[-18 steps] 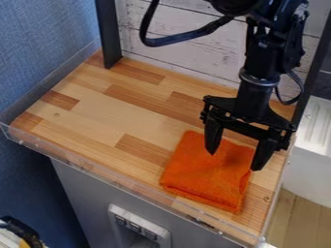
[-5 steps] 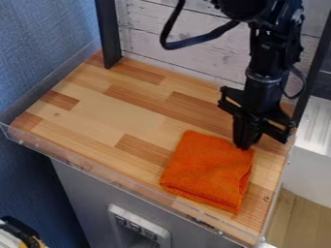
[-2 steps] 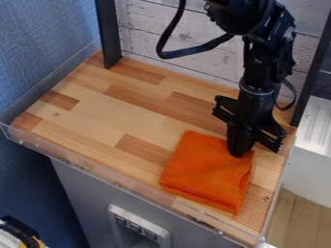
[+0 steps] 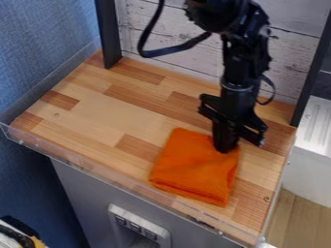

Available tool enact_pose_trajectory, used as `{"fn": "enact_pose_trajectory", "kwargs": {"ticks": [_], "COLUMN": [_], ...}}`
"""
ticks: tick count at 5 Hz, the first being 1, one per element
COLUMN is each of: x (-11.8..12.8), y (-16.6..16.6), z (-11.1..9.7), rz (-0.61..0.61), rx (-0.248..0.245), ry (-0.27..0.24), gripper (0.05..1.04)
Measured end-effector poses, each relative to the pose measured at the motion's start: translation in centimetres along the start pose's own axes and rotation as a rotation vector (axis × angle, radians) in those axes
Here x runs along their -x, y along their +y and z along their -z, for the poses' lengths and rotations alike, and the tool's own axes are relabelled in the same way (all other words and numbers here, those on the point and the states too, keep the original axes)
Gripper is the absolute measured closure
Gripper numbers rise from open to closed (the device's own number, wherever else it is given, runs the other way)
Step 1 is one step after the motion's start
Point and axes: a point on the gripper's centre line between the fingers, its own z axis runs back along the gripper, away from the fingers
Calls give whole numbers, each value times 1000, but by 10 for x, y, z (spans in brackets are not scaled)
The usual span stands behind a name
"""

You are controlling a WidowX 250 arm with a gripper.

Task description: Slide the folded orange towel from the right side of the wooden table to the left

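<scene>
The claw [image 4: 225, 149] points down over the right part of the wooden worktop [image 4: 97, 114], its fingers closed together and their tips touching the orange cloth [image 4: 194, 167] near its far right corner. Whether any fabric is pinched between them, I cannot tell. The cloth lies folded into a flat, rough square on the worktop, towards the front right. A dark post [image 4: 108, 34] stands at the back left, beside whitish boards [image 4: 161, 34].
</scene>
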Motion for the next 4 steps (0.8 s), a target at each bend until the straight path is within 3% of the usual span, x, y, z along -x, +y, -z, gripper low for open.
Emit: {"fn": "enact_pose_trajectory", "kwargs": {"ticks": [4], "x": [34], "y": [108], "z": [0], "rz": [-183], "rx": [14], "ry": [-29], "gripper": [1025]}}
